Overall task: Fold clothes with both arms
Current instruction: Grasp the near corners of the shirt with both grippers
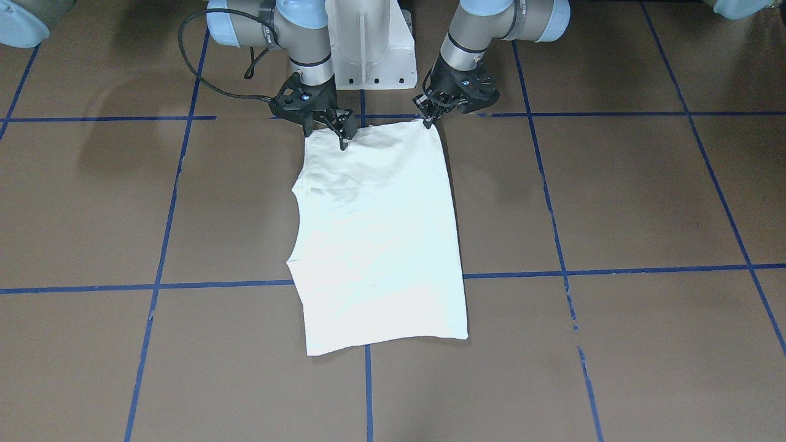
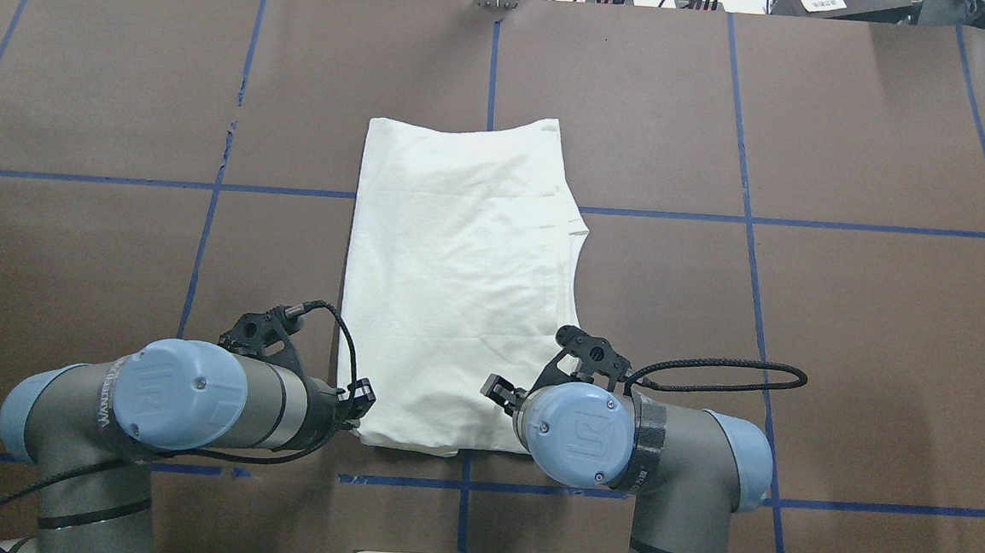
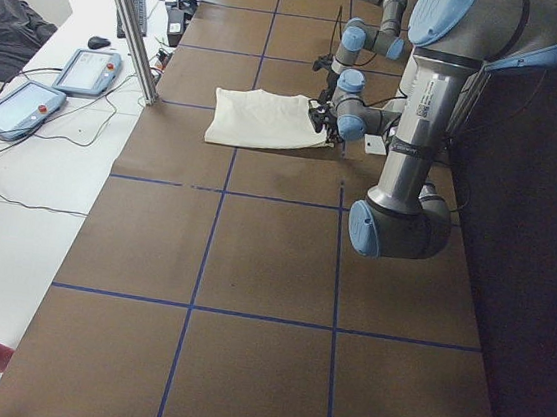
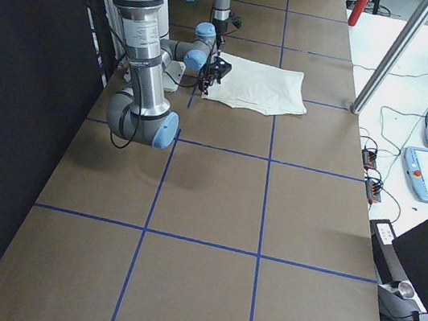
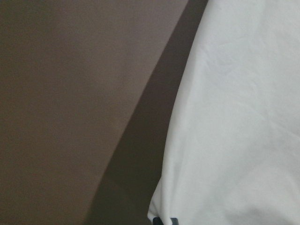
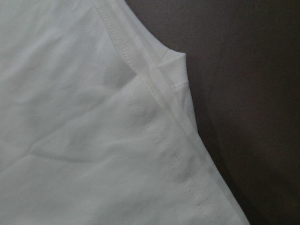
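I have the shirt [image 1: 381, 245] lying flat in the middle of the table [image 1: 614, 196], folded into a long narrow panel that runs away from the robot, across one of the blue tape lines [image 1: 614, 270]. Only cream cloth faces up. The long edge on the robot's right side has a shallow curved notch with stacked layers showing there; the opposite long edge is straight. Both grippers are down at the short end nearest the pedestal [image 1: 368, 43]. The left gripper [image 1: 428, 120] sits right at the shirt's corner on its side, with its fingers tapering to a point at the cloth; they are pinched on it. The right gripper [image 1: 342, 138] stands over the same near edge, a little in from its own corner, with its tip down on the fabric, and I cannot make out from here how its fingers stand. My left wrist feed shows the shirt's edge to the right, bare table to the left, and a dark band of shadow between them. The right wrist feed is filled with cream cloth, with stitched hems layered over each other and a small folded point against the table.
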